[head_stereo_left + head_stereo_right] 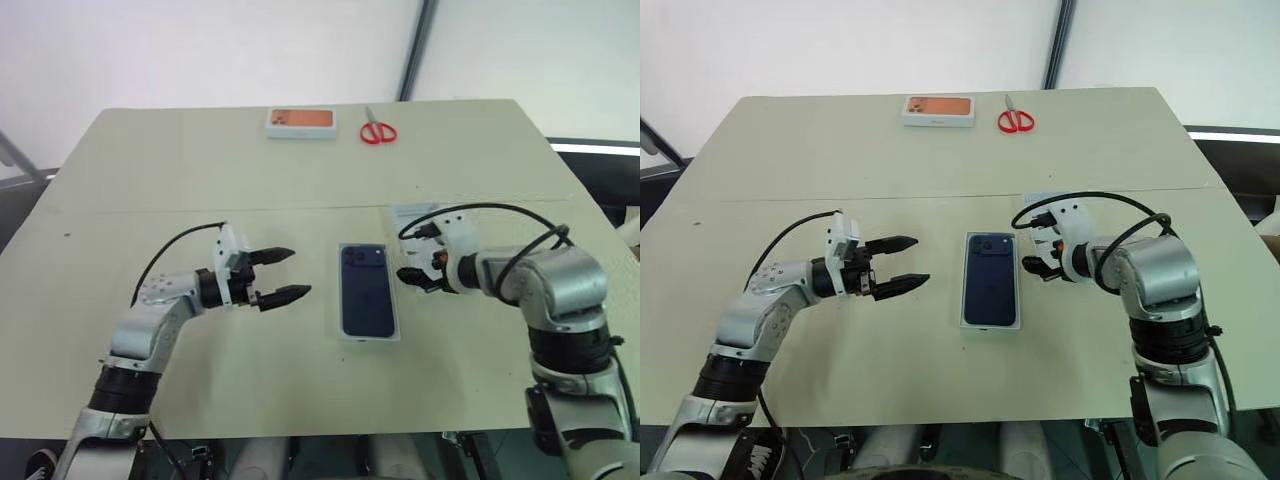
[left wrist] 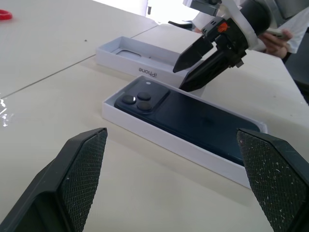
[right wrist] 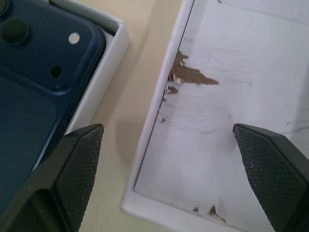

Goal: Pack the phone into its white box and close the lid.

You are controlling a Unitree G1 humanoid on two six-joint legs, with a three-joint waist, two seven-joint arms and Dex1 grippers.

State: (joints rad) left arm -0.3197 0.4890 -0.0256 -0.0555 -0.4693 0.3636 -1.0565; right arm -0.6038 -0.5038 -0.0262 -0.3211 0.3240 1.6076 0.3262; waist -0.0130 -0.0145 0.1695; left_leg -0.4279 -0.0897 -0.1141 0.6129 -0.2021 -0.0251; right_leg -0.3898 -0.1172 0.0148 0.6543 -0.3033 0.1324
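Phone [image 1: 367, 290] lies camera-up inside white box [image 2: 145, 133] at table centre. Both pincers wide open, empty: left gripper [image 1: 281, 275] beside box, right gripper [image 1: 412, 277] over upturned lid [image 3: 227, 121]. Packing looks done; next, grasp lid, flip, seat it.

A slim navy-blue glossy phone [image 2: 183, 118] lies camera-side up in a shallow white cardboard box [image 2: 159, 140]; the right gripper [image 2: 186, 72] hovers beyond.

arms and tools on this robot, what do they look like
Both arms are silver-grey metal with black joint bands and a looping black cable each. The left tool and the right tool have white wrist housings and two black tapered fingers with cross-hatched pads; the right shows an orange spot.
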